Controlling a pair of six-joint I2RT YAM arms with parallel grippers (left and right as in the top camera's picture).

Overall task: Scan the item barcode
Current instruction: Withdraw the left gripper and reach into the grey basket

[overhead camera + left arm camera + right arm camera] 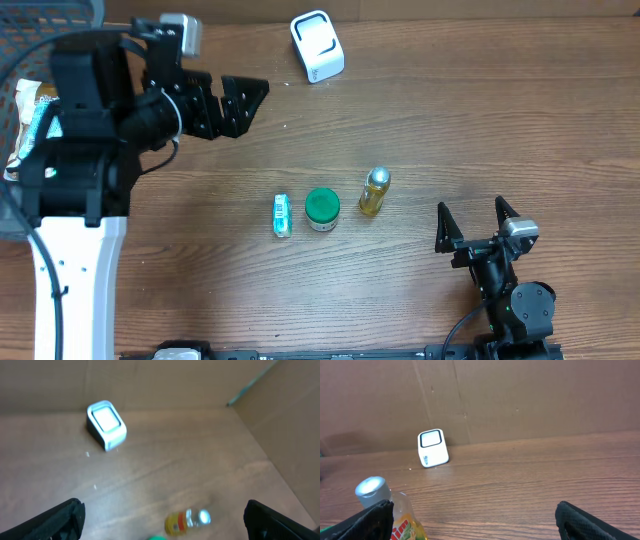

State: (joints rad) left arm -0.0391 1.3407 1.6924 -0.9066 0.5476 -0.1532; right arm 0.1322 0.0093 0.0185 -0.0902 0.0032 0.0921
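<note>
Three items sit mid-table in a row: small pack [282, 215], green-lidded jar [322, 209], bottle [374, 191]. Scanner [317, 46] well apart. Left gripper [245, 105] and right gripper [470, 207] both wide, empty. Risk: an off-centre pinch could tip the round bottle.

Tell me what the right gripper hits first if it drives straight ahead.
Probably nothing nearby: the right gripper would pass to the right of the bottle and scanner, likely meeting the cardboard wall first.
</note>
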